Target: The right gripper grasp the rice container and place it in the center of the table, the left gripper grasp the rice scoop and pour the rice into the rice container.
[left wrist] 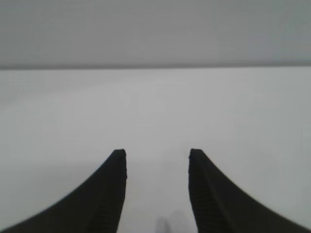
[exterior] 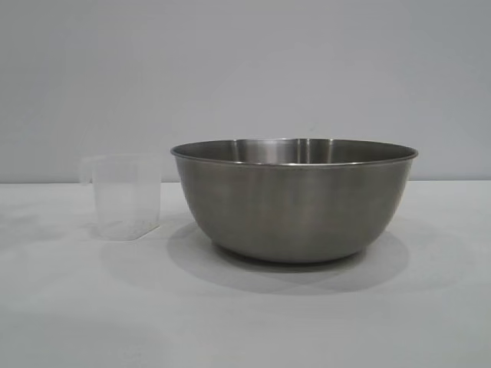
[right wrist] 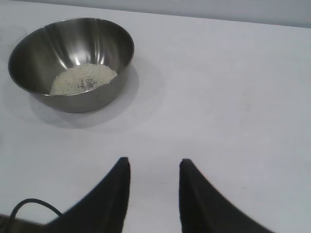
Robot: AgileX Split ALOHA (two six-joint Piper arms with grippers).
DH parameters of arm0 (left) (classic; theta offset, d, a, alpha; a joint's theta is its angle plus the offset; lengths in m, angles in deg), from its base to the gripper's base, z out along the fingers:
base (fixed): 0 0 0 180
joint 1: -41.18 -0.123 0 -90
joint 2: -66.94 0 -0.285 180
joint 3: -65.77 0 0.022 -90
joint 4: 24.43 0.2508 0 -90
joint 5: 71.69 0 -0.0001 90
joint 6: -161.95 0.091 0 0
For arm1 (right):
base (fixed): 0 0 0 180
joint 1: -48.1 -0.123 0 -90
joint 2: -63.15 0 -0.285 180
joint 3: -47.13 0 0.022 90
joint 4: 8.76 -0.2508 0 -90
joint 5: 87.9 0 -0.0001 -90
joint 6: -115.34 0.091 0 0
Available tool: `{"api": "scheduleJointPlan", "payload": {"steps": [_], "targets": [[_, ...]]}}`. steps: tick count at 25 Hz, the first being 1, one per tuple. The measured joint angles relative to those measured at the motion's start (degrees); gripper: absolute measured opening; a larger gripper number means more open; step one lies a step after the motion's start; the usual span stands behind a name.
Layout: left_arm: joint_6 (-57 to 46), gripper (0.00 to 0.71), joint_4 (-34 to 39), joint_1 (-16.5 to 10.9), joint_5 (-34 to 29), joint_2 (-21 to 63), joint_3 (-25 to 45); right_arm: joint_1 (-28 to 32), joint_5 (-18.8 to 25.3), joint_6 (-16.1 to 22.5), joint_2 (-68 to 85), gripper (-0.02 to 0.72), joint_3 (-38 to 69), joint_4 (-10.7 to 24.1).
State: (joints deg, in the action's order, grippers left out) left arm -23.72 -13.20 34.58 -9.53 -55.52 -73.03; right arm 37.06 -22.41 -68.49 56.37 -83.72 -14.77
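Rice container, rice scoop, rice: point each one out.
rice container (exterior: 295,211), exterior view, brushed outer side.
rice scoop (exterior: 126,201), exterior view, clear front wall.
rice (right wrist: 83,79), right wrist view, heap's middle.

The rice container (exterior: 294,203), a large brushed-steel bowl, stands upright mid-table (exterior: 245,322). The rice (right wrist: 82,79) lies heaped on its floor. The rice scoop (exterior: 123,198), a translucent plastic cup, stands upright just beside the bowl, a few grains at its bottom.
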Motion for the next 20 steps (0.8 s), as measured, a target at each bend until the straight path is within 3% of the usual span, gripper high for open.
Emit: {"api": "scheduleJointPlan", "payload": {"steps": [6,13,20], "targets": [[0.2,0.261,6.4,0.0,-20.9,13.3,-2.9,0.0,0.0,0.0,0.0,0.239,0.0,0.0],[-4.0,0.261,6.6,0.0,-52.7,40.3,-2.9,0.0,0.0,0.0,0.0,0.239,0.0,0.1],[-9.1,0.261,4.8,0.0,-74.6,62.4,-2.7,0.0,0.0,0.0,0.0,0.239,0.0,0.1]]}}
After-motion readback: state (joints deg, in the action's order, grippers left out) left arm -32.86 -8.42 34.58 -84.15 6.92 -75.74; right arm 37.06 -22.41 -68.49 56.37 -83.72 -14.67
